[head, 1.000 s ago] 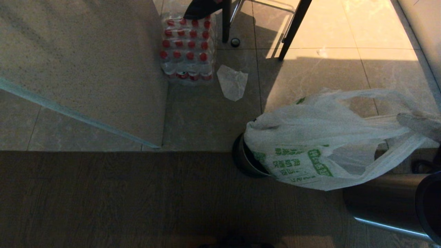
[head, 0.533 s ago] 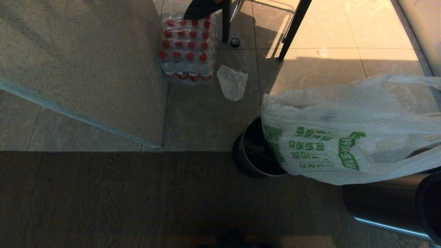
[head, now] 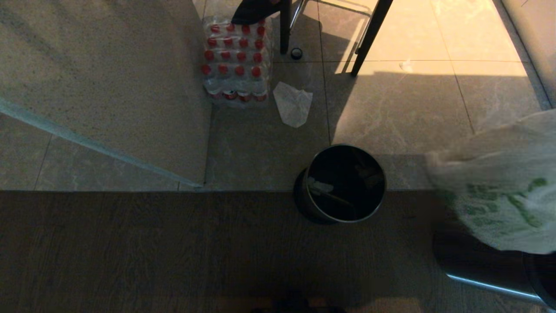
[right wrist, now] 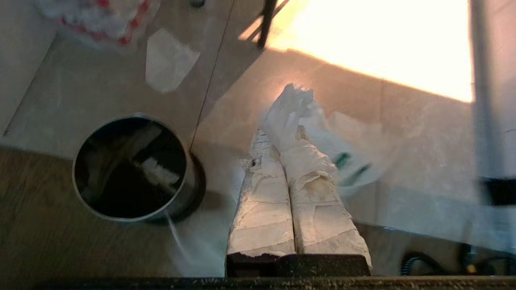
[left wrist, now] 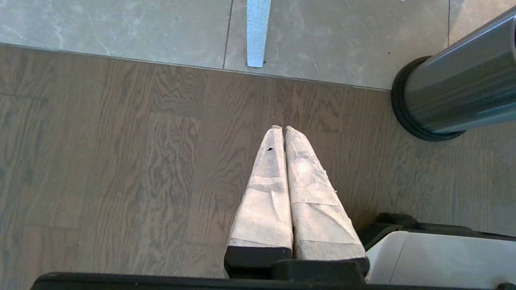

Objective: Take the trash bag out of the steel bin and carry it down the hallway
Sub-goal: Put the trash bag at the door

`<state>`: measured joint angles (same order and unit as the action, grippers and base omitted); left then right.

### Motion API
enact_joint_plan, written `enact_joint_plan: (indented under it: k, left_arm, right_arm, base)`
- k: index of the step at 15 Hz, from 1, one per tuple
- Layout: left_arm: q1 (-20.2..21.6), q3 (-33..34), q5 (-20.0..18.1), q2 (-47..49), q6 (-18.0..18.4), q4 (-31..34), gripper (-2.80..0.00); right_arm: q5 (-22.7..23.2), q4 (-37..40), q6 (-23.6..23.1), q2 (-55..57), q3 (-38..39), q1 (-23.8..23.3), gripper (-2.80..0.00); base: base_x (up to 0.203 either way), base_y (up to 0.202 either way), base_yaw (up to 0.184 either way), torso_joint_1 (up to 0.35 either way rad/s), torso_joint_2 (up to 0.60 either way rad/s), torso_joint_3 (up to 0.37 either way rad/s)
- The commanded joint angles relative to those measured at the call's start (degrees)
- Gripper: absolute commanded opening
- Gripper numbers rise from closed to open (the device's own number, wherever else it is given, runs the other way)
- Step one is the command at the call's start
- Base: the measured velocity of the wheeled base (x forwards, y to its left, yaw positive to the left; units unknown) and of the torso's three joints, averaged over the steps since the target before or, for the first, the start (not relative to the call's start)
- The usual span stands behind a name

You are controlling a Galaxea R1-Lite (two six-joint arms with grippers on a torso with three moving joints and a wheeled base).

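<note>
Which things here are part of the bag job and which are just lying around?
Job: trash bag, pinched in the right tool; steel bin, bag out.
Lying about: pack of red-capped bottles, flat white wrapper, small black cap, second steel cylinder.

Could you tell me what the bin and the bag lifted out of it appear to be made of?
The steel bin looks like brushed metal: a bright thin rim and a dull sheen on its wall. The trash bag seems to be thin whitish plastic film, crinkled, letting light through, with green print.
</note>
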<state>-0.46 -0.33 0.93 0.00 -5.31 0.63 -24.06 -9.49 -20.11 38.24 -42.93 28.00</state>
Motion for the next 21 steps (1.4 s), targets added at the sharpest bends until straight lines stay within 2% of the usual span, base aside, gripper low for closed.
enact_joint_plan:
  k: [1,4,8,12,14,16,17,18,19,21]
  left_arm:
    - [0.02,-0.02,0.04,0.0,-0.06,-0.01,-2.8]
    - [0.02,-0.02,0.04,0.0,-0.06,-0.01,-2.8]
    - [0.02,-0.02,0.04,0.0,-0.06,-0.01,-2.8]
    - [0.02,-0.02,0.04,0.0,0.03,-0.01,-2.8]
    - [0.02,-0.02,0.04,0.0,-0.06,-0.01,-2.8]
    - [0.02,-0.02,0.04,0.0,-0.06,-0.01,-2.8]
    - [0.02,-0.02,0.04,0.0,-0.06,-0.01,-2.8]
    - [0.02,-0.02,0.04,0.0,-0.06,-0.01,-2.8]
    - [0.02,-0.02,0.04,0.0,-0.06,-0.01,-2.8]
    - [0.02,-0.02,0.04,0.0,-0.06,-0.05,-2.8]
  right_arm:
    - [-0.39,2.51,-0.09,-3.54,-2.58,-0.03,-2.8]
    - [-0.81,6.09,-0.11,-6.61,-5.78,-2.17,-2.8]
    - [-0.9,10.35,2.5,-11.07,-7.3,-11.07,-2.8]
    - [-0.69,11.06,2.95,-14.37,-8.38,-19.53,-2.8]
    - [-0.91,11.76,4.29,-16.46,-8.2,-20.76,-2.8]
    - [-1.84,16.85,4.93,-19.5,-8.91,-20.68,-2.8]
    - [-3.0,19.69,5.68,-21.53,-8.86,-20.49,-2.8]
    - [-6.47,20.75,9.57,-21.96,-9.17,-20.4,-2.8]
    - [-10.27,21.68,11.55,-21.77,-10.5,-19.91,-2.8]
    - [-10.91,22.38,12.66,-20.89,-10.45,-21.61,-2.8]
  base:
    - [0.0,0.0,0.0,0.0,0.0,0.0]
    - [0.0,0.0,0.0,0.0,0.0,0.0]
    - [0.0,0.0,0.0,0.0,0.0,0.0]
    - [0.0,0.0,0.0,0.0,0.0,0.0]
    - [0.0,0.0,0.0,0.0,0.0,0.0]
    - [0.0,0.0,0.0,0.0,0.0,0.0]
    - [0.0,0.0,0.0,0.0,0.0,0.0]
    - [0.0,0.0,0.0,0.0,0.0,0.0]
    - [0.0,0.0,0.0,0.0,0.0,0.0]
    - [0.0,0.0,0.0,0.0,0.0,0.0]
